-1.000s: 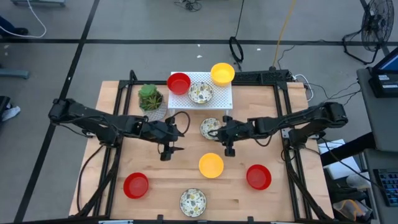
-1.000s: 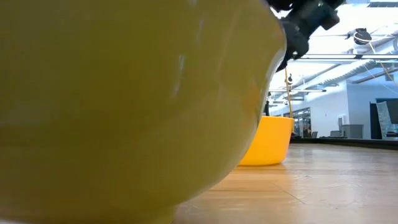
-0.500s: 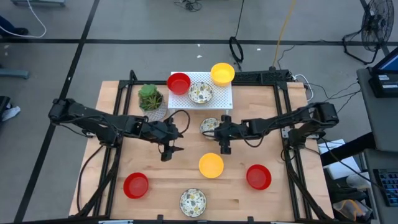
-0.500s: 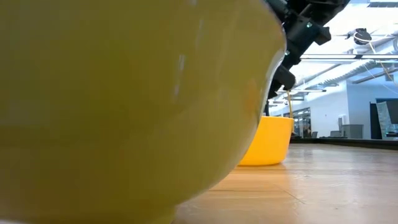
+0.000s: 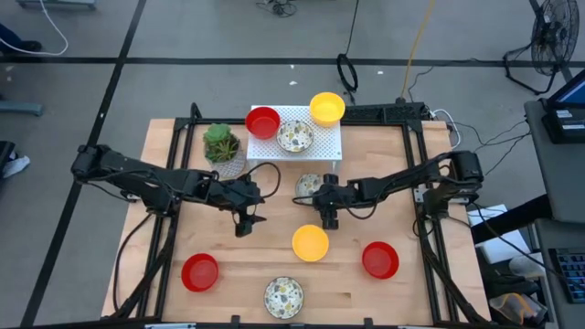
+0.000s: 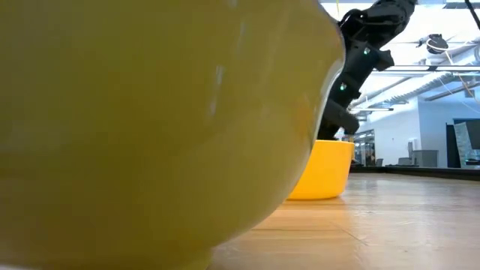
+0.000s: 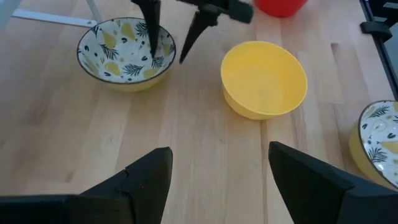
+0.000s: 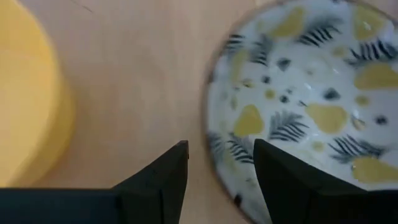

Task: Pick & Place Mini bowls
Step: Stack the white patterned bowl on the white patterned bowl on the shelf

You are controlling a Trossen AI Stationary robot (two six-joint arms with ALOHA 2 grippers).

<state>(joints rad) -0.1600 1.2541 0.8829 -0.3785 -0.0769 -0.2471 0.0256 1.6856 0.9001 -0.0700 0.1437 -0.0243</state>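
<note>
Straddling the patterned bowl's (image 5: 308, 185) near rim with spread, empty fingers, the right hand (image 5: 330, 219) looks set to pinch it, while the left hand (image 5: 245, 225) waits released over the bench (image 5: 228, 302).

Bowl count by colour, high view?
Red bowls: 3
Yellow bowls: 2
Patterned bowls: 3
Total: 8
</note>
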